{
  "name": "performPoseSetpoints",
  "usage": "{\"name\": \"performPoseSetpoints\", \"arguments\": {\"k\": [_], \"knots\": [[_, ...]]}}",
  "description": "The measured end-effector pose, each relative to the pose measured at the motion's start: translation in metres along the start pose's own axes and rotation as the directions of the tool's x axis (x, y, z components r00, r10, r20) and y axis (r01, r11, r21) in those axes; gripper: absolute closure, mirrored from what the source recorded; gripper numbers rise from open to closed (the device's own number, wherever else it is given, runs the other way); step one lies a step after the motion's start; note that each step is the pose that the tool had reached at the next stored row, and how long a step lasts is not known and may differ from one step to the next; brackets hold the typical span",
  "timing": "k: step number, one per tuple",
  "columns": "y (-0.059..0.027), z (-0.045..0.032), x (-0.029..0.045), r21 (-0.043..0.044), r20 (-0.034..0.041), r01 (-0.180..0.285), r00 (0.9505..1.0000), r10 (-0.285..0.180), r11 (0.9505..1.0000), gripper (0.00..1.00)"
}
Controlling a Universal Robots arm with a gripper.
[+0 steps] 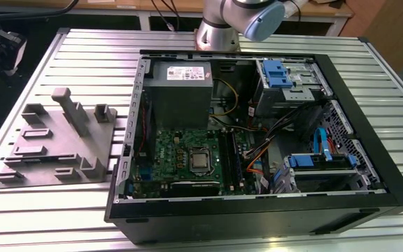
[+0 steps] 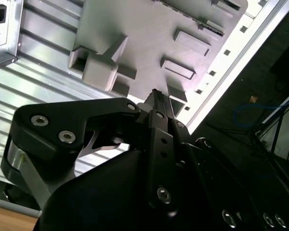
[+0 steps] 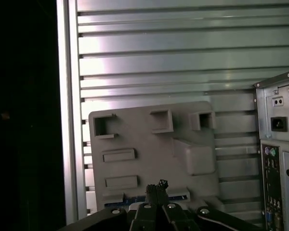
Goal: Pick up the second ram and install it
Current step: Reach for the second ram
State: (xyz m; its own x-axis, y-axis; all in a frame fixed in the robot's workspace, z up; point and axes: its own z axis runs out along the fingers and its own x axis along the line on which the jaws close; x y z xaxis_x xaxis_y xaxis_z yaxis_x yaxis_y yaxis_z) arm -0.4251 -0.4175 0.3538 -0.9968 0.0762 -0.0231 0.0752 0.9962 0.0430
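In the first wrist view my gripper (image 3: pixel 156 186) hangs high over the grey fixture block (image 3: pixel 149 159), fingertips pressed together with nothing between them. Just past the tips, a thin dark strip with a bluish edge (image 3: pixel 180 197) runs along the block's near side. It looks like the second ram standing in its slot, though the fingers hide much of it. The second wrist view has the shut gripper (image 2: pixel 156 96) over the same block (image 2: pixel 144 43). In the exterior view the fixture block (image 1: pixel 54 152) sits at the left, beside the open computer case (image 1: pixel 257 136), whose memory slots (image 1: pixel 231 157) lie next to the processor.
The case stands on a slatted metal table (image 1: pixel 61 58), its rear panel (image 3: pixel 279 154) close to the block. A tall grey post (image 1: pixel 67 107) rises from the block. Inside the case are a grey power-supply box (image 1: pixel 180 84), loose cables (image 1: pixel 272 142) and blue drive bays (image 1: pixel 320 160). The arm's joint (image 1: pixel 257 16) shows behind the case.
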Motion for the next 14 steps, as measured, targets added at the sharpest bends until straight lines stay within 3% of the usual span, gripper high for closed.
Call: {"name": "performPoseSetpoints", "arguments": {"k": [14], "knots": [[-0.0197,0.02,-0.0009,0.0008,-0.0089,0.0,1.0,0.0,1.0,0.9]]}}
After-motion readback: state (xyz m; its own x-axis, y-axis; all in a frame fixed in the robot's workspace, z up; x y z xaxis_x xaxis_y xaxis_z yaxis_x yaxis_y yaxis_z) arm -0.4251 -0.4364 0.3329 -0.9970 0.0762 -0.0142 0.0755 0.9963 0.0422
